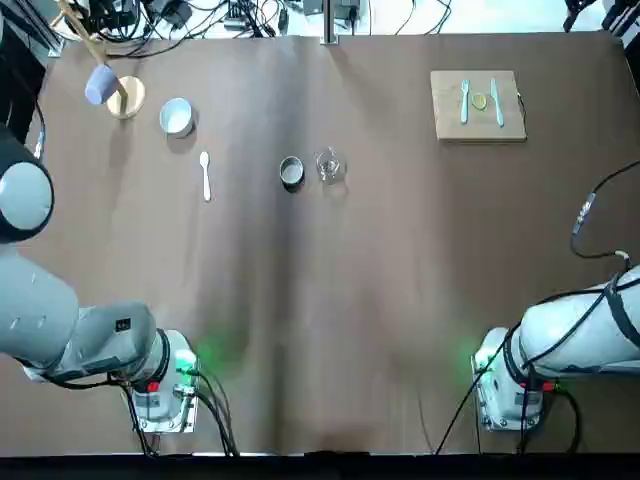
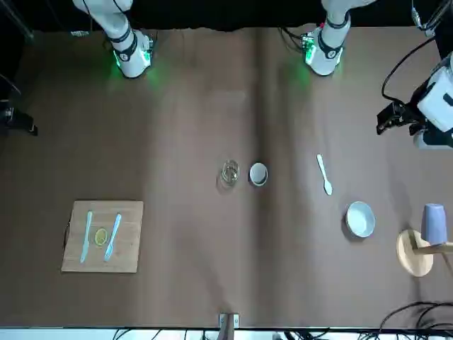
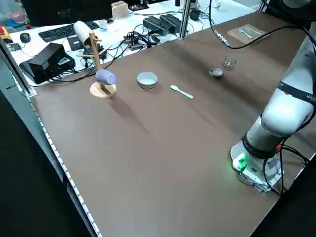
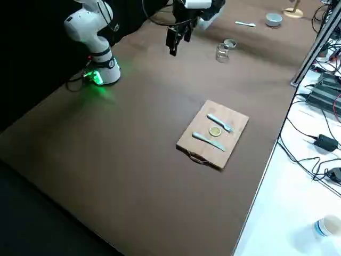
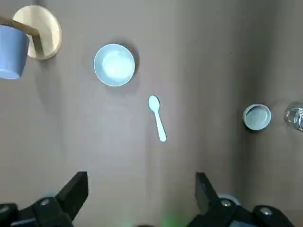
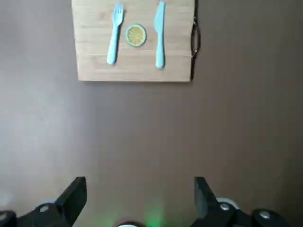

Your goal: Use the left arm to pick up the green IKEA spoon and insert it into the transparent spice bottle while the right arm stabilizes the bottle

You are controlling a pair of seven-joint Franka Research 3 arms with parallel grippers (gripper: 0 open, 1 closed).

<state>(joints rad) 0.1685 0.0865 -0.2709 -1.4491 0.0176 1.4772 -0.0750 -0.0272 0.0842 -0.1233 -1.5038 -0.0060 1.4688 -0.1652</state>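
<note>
Pale green plastic makes up the spoon, which lies flat on the brown desk, left of the middle, its oval bowl end pointing to the far side and its handle to the near side. A small dark square mark sits on the left arm, too small to read.

The left gripper is raised over the left part of the desk, its jaws released and wide apart. The spoon lies beyond their tips, towards the far side, lined up with the gap and touching neither. The right gripper hangs over the right part of the desk, nearer than the cutting board; its jaws are spread too, holding nothing.

Clear glass forms the spice bottle, standing well to the right of the spoon. Between them, just beside the bottle, sits the grey round cap (rather like a tiny dish, really).

A pale bowl rests left of the spoon and farther off, and at the far left a wooden stand carries a lavender-blue cup. On the board, far right, a teal fork, a lemon slice and a teal knife lie left to right.
</note>
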